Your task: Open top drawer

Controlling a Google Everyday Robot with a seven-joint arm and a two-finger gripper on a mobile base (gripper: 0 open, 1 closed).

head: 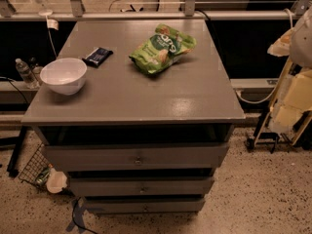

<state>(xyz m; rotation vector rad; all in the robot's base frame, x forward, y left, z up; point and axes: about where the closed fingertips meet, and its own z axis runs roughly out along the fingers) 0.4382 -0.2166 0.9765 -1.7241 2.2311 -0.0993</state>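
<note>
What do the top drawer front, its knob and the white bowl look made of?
Wide grey top drawer: painted wood by the look, matte flat coat. Small round knob: metal, faint glint. White round bowl: glossy, ceramic or plastic, unclear. The gripper sits at the right edge, apart from the cabinet.

Dim, warm light; hand point(291, 99) at right edge

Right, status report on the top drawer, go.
Gripper at far right of view, beside the cabinet, off the drawer. Top drawer not pulled out, knob untouched. Bowl and chip bag on the cabinet top, not blocking the front.
</note>
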